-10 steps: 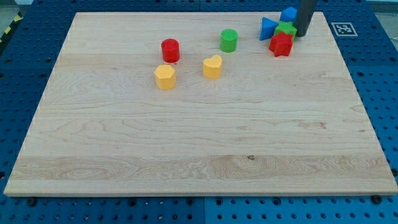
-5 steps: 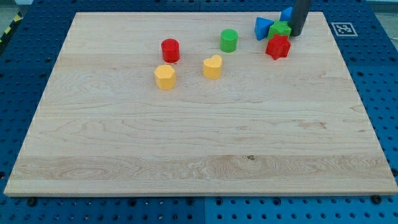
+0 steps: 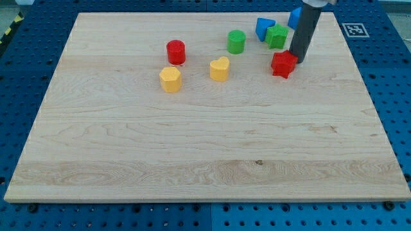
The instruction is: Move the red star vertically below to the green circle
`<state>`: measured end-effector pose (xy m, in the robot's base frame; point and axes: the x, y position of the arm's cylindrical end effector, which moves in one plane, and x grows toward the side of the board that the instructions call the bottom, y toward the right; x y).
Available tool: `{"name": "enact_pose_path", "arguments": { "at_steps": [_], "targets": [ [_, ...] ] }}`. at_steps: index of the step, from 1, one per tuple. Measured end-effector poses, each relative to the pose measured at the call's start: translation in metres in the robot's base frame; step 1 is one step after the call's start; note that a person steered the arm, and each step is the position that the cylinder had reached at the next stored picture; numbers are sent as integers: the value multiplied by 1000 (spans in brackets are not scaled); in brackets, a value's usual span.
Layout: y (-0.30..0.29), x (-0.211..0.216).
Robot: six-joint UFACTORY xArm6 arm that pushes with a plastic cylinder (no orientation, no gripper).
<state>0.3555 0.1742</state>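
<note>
The red star lies on the wooden board at the upper right. My tip touches its right side. The green circle stands up and to the left of the star, apart from it. The rod rises from the tip to the view's top edge.
A green star and a blue triangle lie above the red star. Another blue block is half hidden behind the rod. A red cylinder, a yellow heart and a yellow hexagon block lie to the left.
My tip has moved down and slightly left, pushing the red star down and left. The green star and blue triangle have shifted left.
</note>
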Motion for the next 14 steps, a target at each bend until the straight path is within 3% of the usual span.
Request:
{"name": "enact_pose_path", "arguments": {
  "at_steps": [1, 3, 6, 10, 11, 13, 14],
  "targets": [
    [-9, 13],
    [-13, 0],
    [-65, 13],
    [-65, 85],
    [-41, 85],
    [-32, 151],
    [-33, 147]
  ]
}}
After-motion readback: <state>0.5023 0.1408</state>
